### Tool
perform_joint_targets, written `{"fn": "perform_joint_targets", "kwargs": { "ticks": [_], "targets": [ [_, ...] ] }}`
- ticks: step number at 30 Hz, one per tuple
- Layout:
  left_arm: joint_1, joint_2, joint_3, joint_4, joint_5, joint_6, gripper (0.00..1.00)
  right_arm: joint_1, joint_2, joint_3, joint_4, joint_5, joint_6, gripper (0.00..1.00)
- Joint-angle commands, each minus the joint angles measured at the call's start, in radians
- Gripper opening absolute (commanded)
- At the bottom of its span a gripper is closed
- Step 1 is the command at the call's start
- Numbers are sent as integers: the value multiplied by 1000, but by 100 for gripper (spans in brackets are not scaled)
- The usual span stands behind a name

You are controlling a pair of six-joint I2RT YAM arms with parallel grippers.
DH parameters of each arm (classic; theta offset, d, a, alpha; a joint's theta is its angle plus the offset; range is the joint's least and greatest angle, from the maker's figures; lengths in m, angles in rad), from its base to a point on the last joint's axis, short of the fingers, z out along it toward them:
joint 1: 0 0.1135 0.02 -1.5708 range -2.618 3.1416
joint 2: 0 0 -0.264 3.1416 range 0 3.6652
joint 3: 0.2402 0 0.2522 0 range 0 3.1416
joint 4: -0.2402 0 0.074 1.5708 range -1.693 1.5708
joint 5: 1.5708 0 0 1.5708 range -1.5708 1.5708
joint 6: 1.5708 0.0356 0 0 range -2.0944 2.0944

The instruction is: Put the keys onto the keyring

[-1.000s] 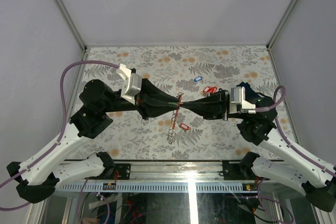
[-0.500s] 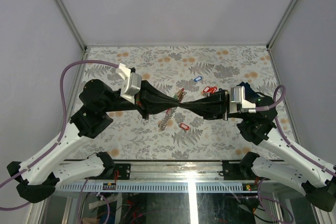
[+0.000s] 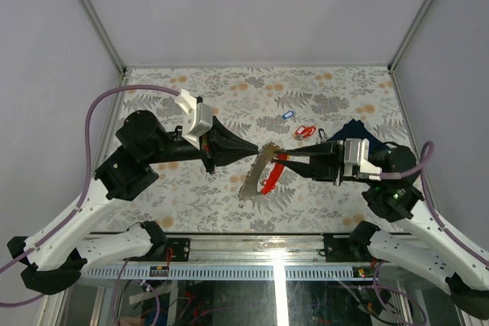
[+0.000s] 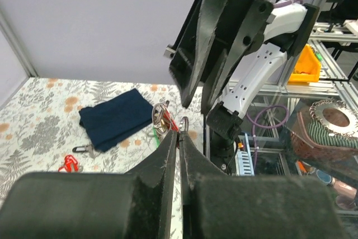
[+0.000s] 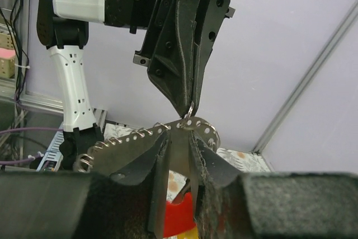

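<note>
**Ana:** What was the biggest thing there?

**Ben:** The flat table with a grey and orange leaf pattern (image 3: 336, 82). Over it the black left arm (image 3: 145, 139) reached in from the left and the black right arm (image 3: 397, 188) from the right. Their tips met nose to nose over the middle.

**Ana:** And next in size?

**Ben:** A dark navy folded cloth (image 3: 357, 129) lay on the right, just beyond the right arm's wrist. After that came a curved silvery perforated metal strip (image 5: 128, 138). It slanted from the meeting point down toward the near edge.

**Ana:** How did the jaws stand?

**Ben:** The left gripper (image 3: 254, 150) was clenched tight on a small silvery metal ring (image 5: 190, 108), which sat at the strip's upper edge. The right gripper (image 3: 289, 159) had its fingers a little apart with the strip across their tips. I cannot tell whether they were pinching it.

**Ana:** Where were the keys?

**Ben:** A red-tagged silvery key (image 3: 269, 181) sat just beside the strip, under the right fingertips, and I cannot tell if it touched the table. A small bunch of red-tagged keys (image 3: 306, 130) lay on the table farther back, near the cloth. A blue-tagged key (image 3: 287, 114) lay just beyond them to the left.
</note>
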Motion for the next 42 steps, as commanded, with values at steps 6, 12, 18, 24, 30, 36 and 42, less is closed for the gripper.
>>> {"fn": "perform_joint_targets", "kwargs": {
  "ticks": [6,12,18,24,30,36,42],
  "targets": [
    [1,58,151,-265,-88,142,0,9,-99,14,-168,105,-89,26],
    [-8,138,270,-471,-174,244,0,9,-119,-6,-191,128,-97,26],
    [-126,253,428,-676,-435,355,0,9,-111,0,-264,145,-114,27],
    [-296,380,563,-853,-738,406,0,10,-99,33,-413,185,-169,28],
    [-394,481,679,-1045,-940,398,0,9,-136,-22,-491,248,-195,28],
    [-445,539,653,-1137,-1041,358,0,10,-193,-134,-493,288,-190,29],
    [-466,546,613,-1181,-1075,318,0,10,-256,-293,-371,250,-164,31]
  ]
}}
